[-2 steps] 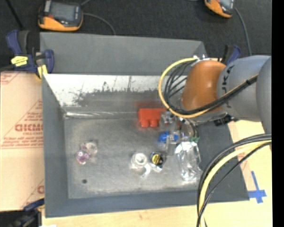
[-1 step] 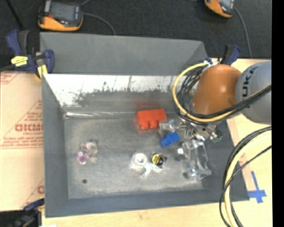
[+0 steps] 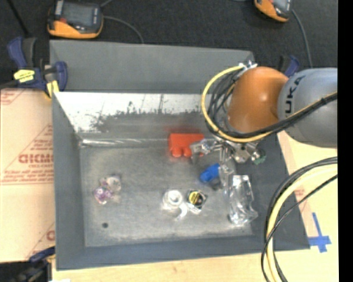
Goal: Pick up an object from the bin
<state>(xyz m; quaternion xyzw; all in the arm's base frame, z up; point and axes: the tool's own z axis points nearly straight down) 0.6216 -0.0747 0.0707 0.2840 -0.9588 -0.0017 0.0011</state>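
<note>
Blue plastic piece (image 3: 210, 174), small and chunky, lies on the bin's floor just below and to the right of the red block (image 3: 184, 144) as the camera sees it. The gripper (image 3: 226, 164) is low over the spot right beside it, on the side away from the red block. Whether the fingers are spread or closed cannot be told (the shiny metal of the wrist hides their tips), and no thing shows between them. The red block lies flat, with a stepped edge, close under the far wall of the bin (image 3: 135, 107) and just beside the gripper's metal body; whether the two touch cannot be told. Farther from the red block than the blue piece, again below and to the right, lies a clear, crumpled-looking plastic piece (image 3: 241, 200). Straight below the red block and apart from it sit a small black-and-yellow thing (image 3: 195, 198) and, close on its left, a whitish round thing (image 3: 173, 200). Well away from the red block, below and far to its left, a clear thing with a purple tint (image 3: 107, 190) rests alone. Up and to the right of the red block the wrist wears an orange cover (image 3: 253, 98), looped about by yellow and black cables (image 3: 210, 101), and the grey arm (image 3: 315, 107) runs off rightward over the bin's rim.
</note>
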